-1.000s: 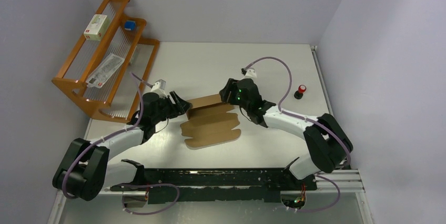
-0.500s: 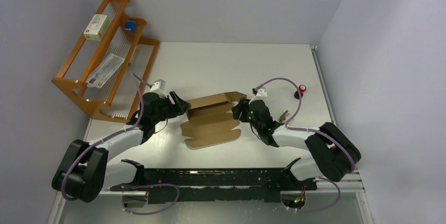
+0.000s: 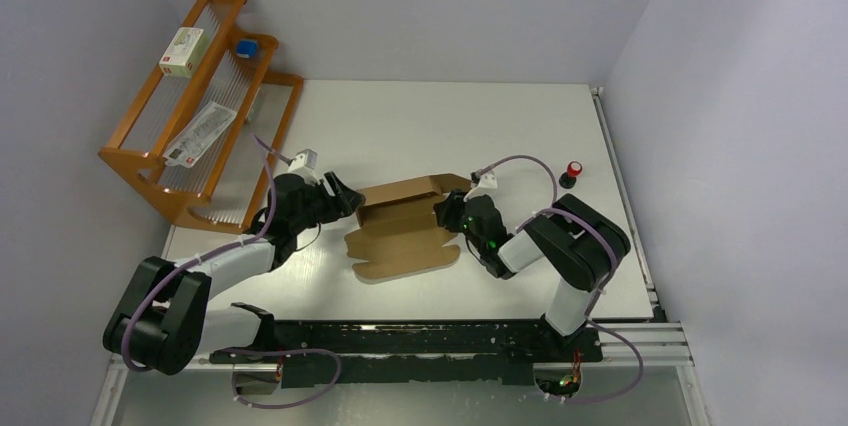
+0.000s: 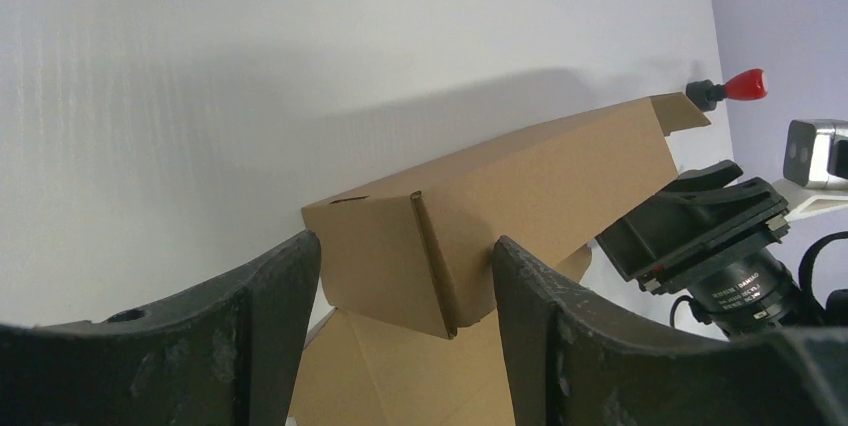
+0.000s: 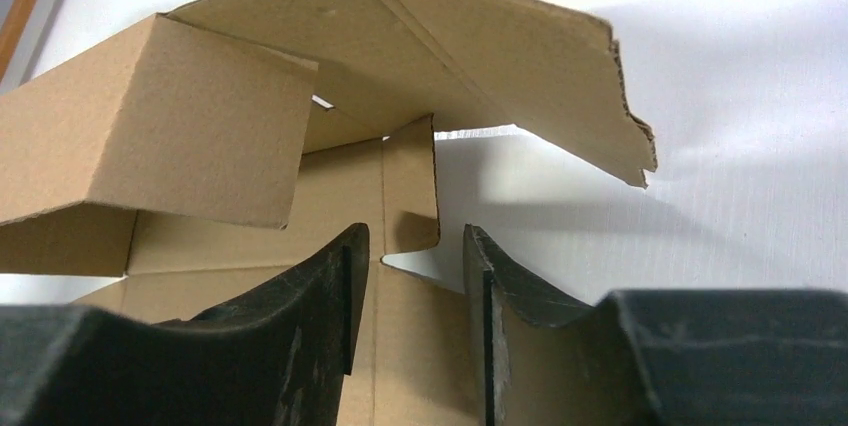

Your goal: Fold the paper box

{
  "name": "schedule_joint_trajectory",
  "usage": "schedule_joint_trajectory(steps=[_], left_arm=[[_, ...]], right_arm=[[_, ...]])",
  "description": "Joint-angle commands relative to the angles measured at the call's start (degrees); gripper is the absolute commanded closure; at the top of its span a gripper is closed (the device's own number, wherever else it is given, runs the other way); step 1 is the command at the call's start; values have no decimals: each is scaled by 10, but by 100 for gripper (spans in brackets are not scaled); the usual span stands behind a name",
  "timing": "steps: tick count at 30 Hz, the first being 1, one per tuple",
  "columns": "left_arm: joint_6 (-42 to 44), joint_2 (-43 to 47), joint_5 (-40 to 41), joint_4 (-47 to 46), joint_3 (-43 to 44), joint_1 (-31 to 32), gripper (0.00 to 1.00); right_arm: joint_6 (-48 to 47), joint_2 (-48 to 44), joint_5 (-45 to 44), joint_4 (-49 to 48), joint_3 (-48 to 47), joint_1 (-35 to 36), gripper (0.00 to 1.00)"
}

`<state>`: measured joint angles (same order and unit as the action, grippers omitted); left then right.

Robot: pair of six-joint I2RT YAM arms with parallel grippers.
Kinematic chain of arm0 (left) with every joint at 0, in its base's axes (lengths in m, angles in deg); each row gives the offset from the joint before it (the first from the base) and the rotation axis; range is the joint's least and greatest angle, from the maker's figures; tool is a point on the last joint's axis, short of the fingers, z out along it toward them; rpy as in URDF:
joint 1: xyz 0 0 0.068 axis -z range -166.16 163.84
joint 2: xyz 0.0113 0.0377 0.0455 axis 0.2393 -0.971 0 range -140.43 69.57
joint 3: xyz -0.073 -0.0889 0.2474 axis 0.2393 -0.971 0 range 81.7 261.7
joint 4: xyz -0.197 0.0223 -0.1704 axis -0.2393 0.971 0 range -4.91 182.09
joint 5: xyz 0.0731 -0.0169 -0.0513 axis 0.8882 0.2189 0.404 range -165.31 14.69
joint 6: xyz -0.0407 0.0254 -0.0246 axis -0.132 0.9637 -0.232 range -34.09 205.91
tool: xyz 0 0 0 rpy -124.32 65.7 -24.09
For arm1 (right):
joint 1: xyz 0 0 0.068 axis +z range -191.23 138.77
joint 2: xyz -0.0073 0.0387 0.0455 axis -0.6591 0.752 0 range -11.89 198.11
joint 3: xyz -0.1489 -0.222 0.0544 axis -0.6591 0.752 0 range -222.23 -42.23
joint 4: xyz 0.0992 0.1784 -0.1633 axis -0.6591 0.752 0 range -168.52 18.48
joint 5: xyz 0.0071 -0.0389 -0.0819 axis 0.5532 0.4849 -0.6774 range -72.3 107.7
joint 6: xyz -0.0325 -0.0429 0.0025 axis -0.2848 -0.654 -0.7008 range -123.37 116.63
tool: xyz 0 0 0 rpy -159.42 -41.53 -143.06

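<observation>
The paper box (image 3: 400, 236) is brown cardboard, partly folded, lying mid-table with its rear panel raised. My left gripper (image 3: 350, 201) is at the panel's left end. In the left wrist view its open jaws (image 4: 405, 246) straddle the folded corner of the box (image 4: 520, 176), the fingertips close to each side. My right gripper (image 3: 447, 211) is at the sheet's right edge. In the right wrist view its jaws (image 5: 415, 236) stand a little apart, low over the flat sheet and a small tab, under the raised panel (image 5: 230, 136). It holds nothing.
A wooden rack (image 3: 200, 96) stands at the back left with a white labelled box (image 3: 185, 51), a blue item (image 3: 246, 47) and a flat packet (image 3: 203, 131). A red-capped black knob (image 3: 573, 173) sits right of the box, also in the left wrist view (image 4: 735, 86).
My right arm has swung from behind the box's right end down to the sheet's right edge, its elbow folding in. The rear panel's right end flap now stands open. The left arm has stayed put.
</observation>
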<state>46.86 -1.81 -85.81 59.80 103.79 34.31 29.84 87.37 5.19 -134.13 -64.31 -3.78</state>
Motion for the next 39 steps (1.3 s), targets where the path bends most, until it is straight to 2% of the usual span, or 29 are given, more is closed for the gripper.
schedule_joint_trajectory(steps=[1,8,11,16,20,23,28,32,35,39], left_arm=[[-4,-3,-16,-23,14,4,31],[-10,-4,-22,-32,10,4,32],[-16,-4,-28,-38,9,4,32],[-21,-4,-35,-42,8,4,32],[-20,-1,-35,-43,5,4,32],[-17,-2,-29,-34,6,3,32],[-1,7,-9,-15,4,3,32],[12,20,10,6,8,3,31],[23,33,24,27,15,3,31],[32,43,35,42,21,2,31]], right_arm=[[-17,29,-10,-92,-5,-1,61],[-75,37,1,-128,-1,23,85],[-114,43,-8,-147,2,42,92],[-195,70,-23,-194,3,81,94],[-266,79,-53,-203,-6,119,93],[-266,74,-56,-193,-9,123,90],[-253,39,-37,-159,2,123,78],[-239,7,-34,-132,23,127,64],[-221,-45,-34,-73,33,129,60],[-200,-119,-45,85,13,130,52]])
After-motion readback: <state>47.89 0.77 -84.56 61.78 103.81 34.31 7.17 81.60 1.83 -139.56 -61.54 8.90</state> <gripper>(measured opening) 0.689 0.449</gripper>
